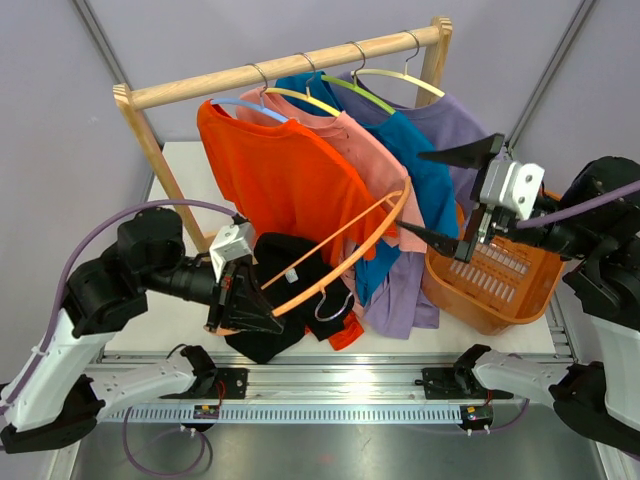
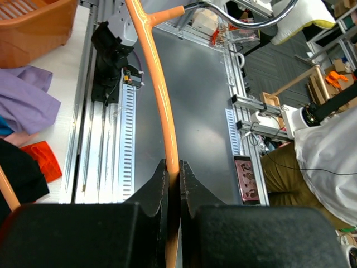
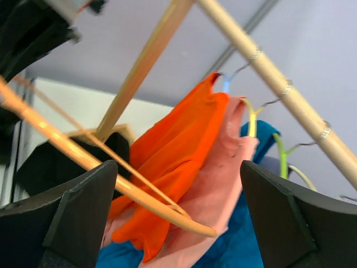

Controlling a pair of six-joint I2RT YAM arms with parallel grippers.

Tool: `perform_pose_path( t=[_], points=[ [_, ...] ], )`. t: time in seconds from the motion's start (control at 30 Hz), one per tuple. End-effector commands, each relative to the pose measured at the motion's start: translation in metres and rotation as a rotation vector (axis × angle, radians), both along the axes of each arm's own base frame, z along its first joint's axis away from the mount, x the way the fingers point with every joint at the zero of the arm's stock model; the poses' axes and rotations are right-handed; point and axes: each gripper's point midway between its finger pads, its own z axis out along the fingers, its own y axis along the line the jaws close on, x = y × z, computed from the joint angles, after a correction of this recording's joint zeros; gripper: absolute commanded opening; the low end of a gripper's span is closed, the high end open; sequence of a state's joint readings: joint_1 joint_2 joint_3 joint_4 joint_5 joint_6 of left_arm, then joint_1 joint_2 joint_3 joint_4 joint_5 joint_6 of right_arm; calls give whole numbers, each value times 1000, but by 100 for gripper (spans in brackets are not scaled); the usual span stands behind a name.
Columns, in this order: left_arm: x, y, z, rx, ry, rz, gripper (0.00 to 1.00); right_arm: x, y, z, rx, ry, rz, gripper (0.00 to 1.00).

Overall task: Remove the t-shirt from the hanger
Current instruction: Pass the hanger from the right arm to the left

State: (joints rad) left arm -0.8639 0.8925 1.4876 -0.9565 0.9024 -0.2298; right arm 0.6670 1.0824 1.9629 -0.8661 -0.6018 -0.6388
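While the black t-shirt (image 1: pixel 285 265) lies in a heap on the white table (image 1: pixel 180 170), at its near edge, the orange hanger (image 1: pixel 350 245) stands above it at a slant, from low on the left to high on the right. I cannot tell whether any part of the t-shirt hangs on the hanger. The left pincer (image 1: pixel 235 312) is pressed together on the low end of the hanger; in the left wrist view its 2 black fingers (image 2: pixel 150 187) pinch the thin orange arm (image 2: pixel 162 100) between them. The high end of the hanger reaches to the right pincer (image 1: pixel 410 192), which is spread wide. In the right wrist view this end (image 3: pixel 189 223) shows between the 2 fingers (image 3: pixel 83 206), and it seems to touch neither of them. Under the right pincer an orange basket (image 1: pixel 500 285) sits at the right edge of the table. Behind the t-shirt a wooden rack (image 1: pixel 290 65) carries 4 more shirts on hangers: an orange shirt (image 1: pixel 280 175), then a pink shirt (image 1: pixel 375 165), a teal shirt (image 1: pixel 425 165) and a purple shirt (image 1: pixel 465 120). The low hem of the purple shirt rests on the table just beside the basket.
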Motion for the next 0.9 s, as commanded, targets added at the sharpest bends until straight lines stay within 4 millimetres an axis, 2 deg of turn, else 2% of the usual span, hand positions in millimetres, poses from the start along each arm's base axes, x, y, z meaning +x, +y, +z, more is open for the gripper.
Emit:
perform_pose_path(
  t=[0.0,0.03,0.13,0.3,0.5,0.53,0.6,0.63,0.67,0.73,0.87],
  points=[
    [5,9,18,-55,-90,79,0,31,-9,47,227,29,-179,99],
    [5,12,22,-67,-99,103,0,35,-12,57,263,16,-205,99],
    [1,20,36,-125,-121,134,0,56,-22,68,324,6,-323,99],
    [-4,32,51,-197,-139,189,0,77,-34,69,367,0,-442,99],
    [20,51,62,-239,-169,423,0,95,-41,62,416,45,-536,99],
    [32,54,60,-236,-167,500,0,96,-40,57,408,56,-536,99],
    [33,63,62,-272,-164,552,0,98,-38,49,398,73,-540,100],
    [41,66,67,-307,-169,605,0,99,-37,47,398,80,-538,100],
    [45,65,62,-308,-161,623,0,99,-37,45,394,83,-539,99],
    [48,71,66,-347,-170,665,0,101,-35,41,387,88,-541,99],
    [57,80,68,-356,-166,740,0,104,-33,33,374,105,-543,99]
  ],
)
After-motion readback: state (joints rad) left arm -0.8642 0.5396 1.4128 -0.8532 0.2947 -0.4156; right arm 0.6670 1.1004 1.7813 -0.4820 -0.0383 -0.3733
